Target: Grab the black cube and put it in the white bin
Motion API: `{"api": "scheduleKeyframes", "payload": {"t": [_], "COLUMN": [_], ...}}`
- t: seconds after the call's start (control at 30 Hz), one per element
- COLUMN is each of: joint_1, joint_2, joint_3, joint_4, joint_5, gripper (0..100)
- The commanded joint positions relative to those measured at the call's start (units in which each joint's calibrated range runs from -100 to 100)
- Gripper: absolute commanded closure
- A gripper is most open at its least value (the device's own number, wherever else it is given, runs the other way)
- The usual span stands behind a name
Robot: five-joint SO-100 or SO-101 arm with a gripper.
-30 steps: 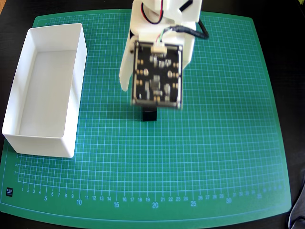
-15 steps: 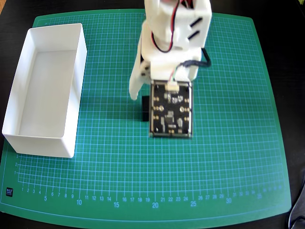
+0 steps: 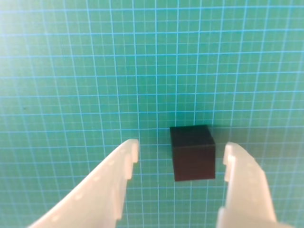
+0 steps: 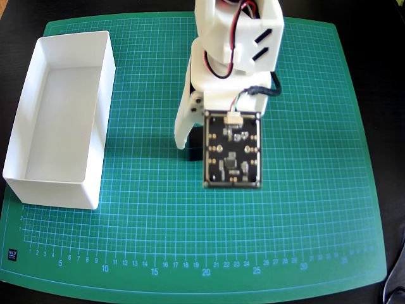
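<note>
The black cube [image 3: 192, 152] sits on the green grid mat, between my two white fingers in the wrist view and closer to the right finger [image 3: 242, 175]. My gripper [image 3: 181, 148] is open and touches nothing. In the overhead view the cube [image 4: 193, 149] shows only as a dark corner under the arm's camera board [image 4: 232, 150], beside one white finger [image 4: 183, 130]. The white bin [image 4: 56, 192] stands empty at the mat's left side, well apart from the cube.
The green cutting mat [image 4: 304, 202] covers the table, with dark table edge around it. The arm's white body [image 4: 234, 44] reaches in from the top middle of the overhead view.
</note>
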Motion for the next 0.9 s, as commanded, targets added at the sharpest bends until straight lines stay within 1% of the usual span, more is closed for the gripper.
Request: {"api": "scheduleKeyframes", "payload": {"t": [0.0,0.07,0.17,0.27,0.53,0.87], "joint_1": [0.56,0.64,1.56,2.23,3.15,2.82], "joint_2": [-0.63,-0.54,1.08,1.5,0.99,0.91], "joint_3": [-1.24,-1.15,-1.33,-1.33,-2.14,-2.23], "joint_4": [-0.44,-0.44,-0.44,-0.35,5.46,4.77], "joint_5": [0.19,0.08,0.19,0.19,0.19,0.03], "gripper": [77,77,84,87,88,88]}}
